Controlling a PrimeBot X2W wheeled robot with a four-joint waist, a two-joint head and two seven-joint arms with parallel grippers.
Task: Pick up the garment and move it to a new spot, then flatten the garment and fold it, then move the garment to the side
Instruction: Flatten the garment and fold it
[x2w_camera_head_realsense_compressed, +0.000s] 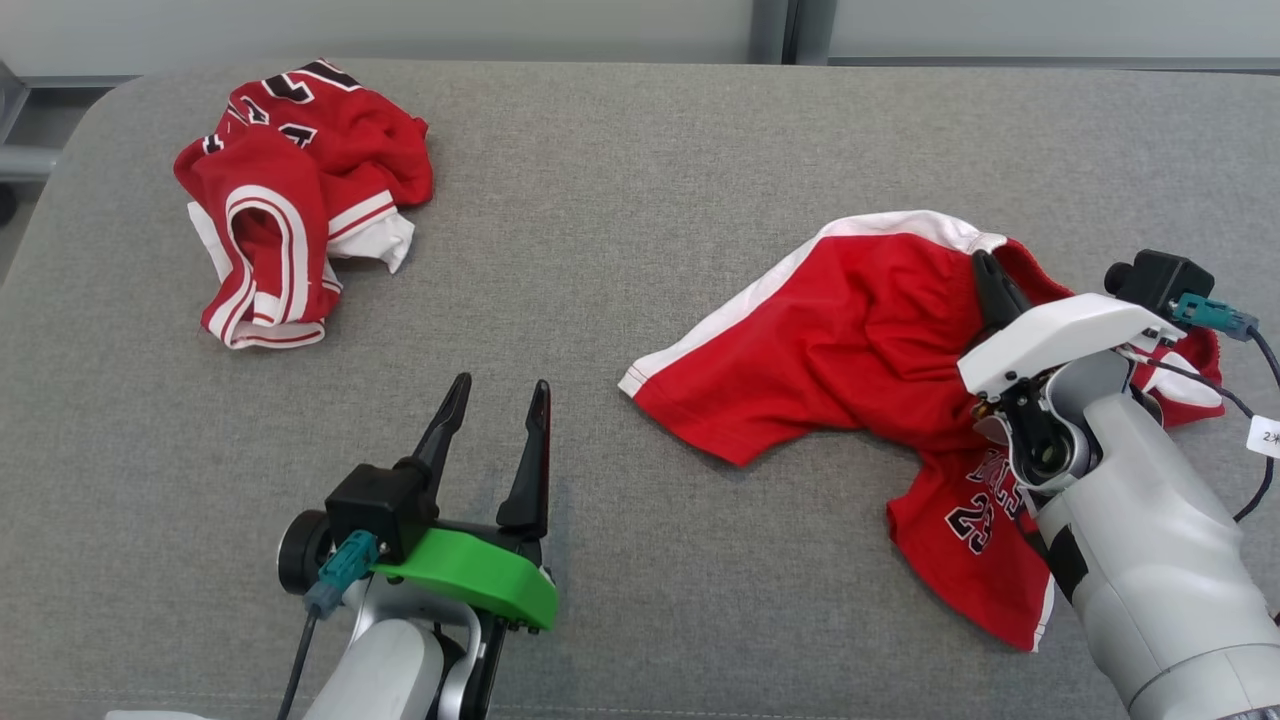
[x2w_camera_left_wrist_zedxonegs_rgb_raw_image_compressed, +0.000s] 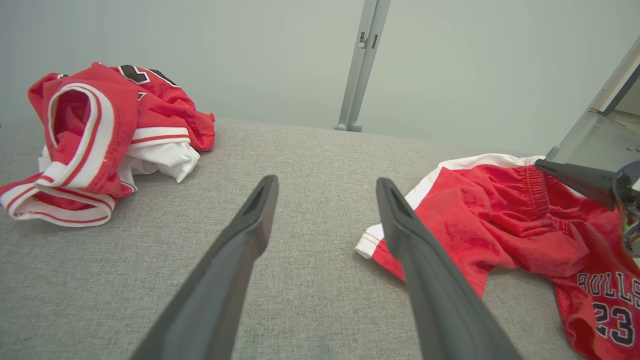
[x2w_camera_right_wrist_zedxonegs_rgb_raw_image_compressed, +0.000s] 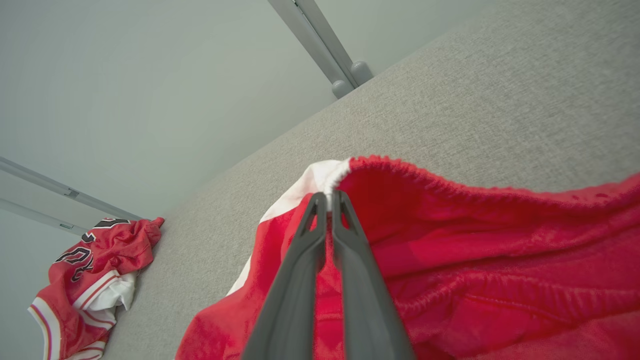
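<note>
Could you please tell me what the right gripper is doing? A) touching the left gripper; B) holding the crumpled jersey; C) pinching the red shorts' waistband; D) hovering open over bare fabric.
C: the right gripper is shut on the gathered waistband edge of the red shorts.

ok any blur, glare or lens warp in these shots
head view: soft even light, no glare, faint shadow beside the left gripper on the grey fabric surface; left wrist view: near fingers slightly soft; right wrist view: wide-angle slant, red fabric shorts blur near the lens
</note>
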